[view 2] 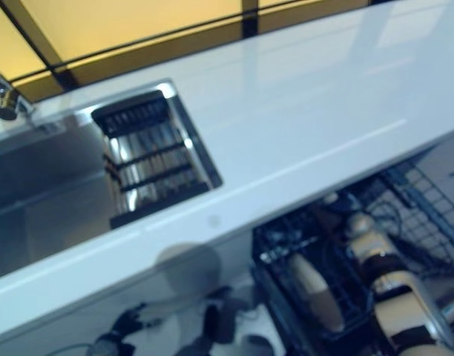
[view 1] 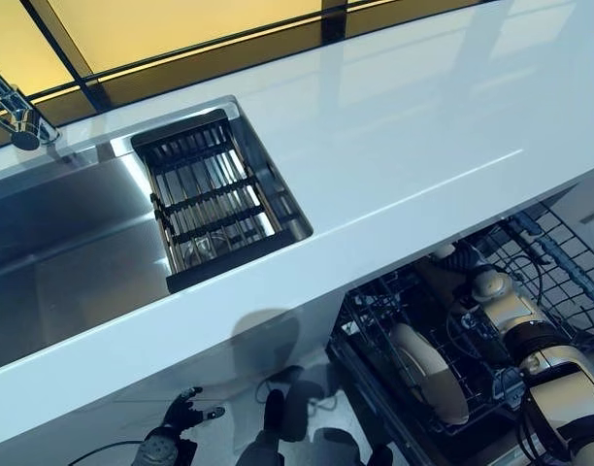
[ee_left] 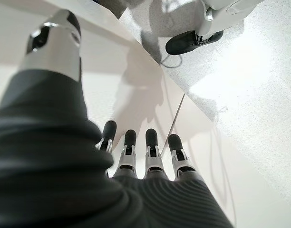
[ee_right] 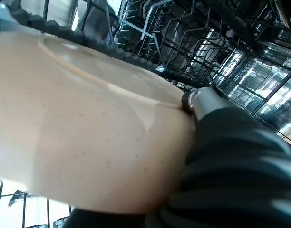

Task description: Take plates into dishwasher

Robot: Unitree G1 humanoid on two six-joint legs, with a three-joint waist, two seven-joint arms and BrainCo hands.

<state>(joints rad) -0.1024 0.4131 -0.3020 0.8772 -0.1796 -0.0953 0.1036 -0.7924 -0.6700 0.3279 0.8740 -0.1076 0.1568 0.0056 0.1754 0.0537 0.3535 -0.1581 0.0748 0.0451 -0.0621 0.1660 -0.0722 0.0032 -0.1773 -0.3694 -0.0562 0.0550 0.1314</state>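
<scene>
Right hand gripping beige plate, dishwasher rack

Warm yellow light glows through the window panes behind the white desk, whose glossy top carries pale reflections, and the steel sink gleams along its rim. The right eye view is smeared with blur. Under the desk it turns dim, soft shadows pooling on the floor.

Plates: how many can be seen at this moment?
2. A beige plate stands on edge in the dishwasher rack below the counter, and another is gripped by the right robot hand. Others may be hidden deeper in the rack.
</scene>
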